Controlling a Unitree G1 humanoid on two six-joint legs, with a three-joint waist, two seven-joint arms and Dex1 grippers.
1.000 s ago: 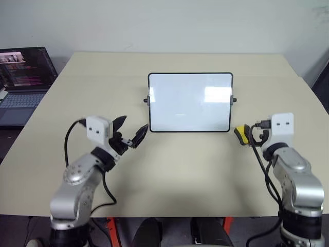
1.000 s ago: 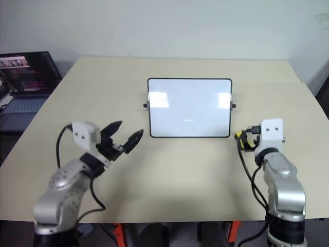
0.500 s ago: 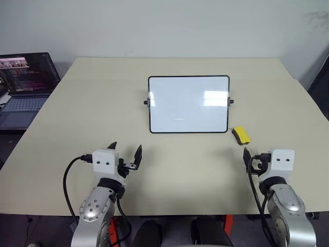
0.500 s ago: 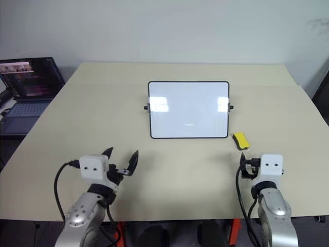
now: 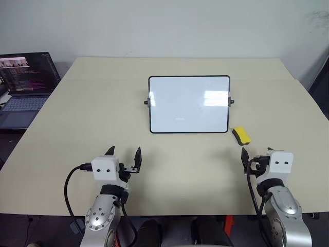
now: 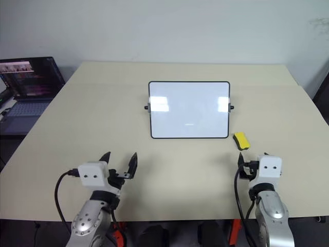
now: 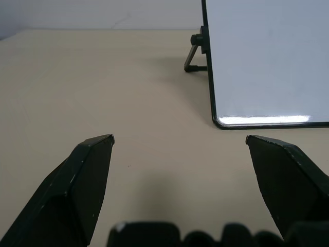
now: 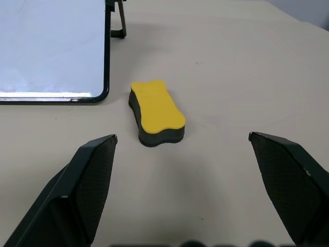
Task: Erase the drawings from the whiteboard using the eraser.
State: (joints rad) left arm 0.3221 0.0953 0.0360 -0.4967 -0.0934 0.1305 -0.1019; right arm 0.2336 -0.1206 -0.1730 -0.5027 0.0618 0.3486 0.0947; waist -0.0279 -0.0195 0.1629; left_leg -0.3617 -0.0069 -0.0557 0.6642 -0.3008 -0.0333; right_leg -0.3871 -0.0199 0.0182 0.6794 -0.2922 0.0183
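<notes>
Head views: one whiteboard [image 5: 188, 104], one eraser [image 5: 240, 135], one laptop [image 5: 24, 82], two grippers. Board stands mid-table [image 5: 77, 113], propped on its stand, face blank apart from a faint mark. Eraser lies just off the board's lower right corner, apart from it, long axis running away from the robot. Bare table all round.

Left wrist view: left gripper [image 7: 180, 146] spread wide, empty, board's corner ahead.

Right wrist view: right gripper [image 8: 182, 141] wide open, empty; eraser ahead between the fingers, yellow side up, untouched.
</notes>
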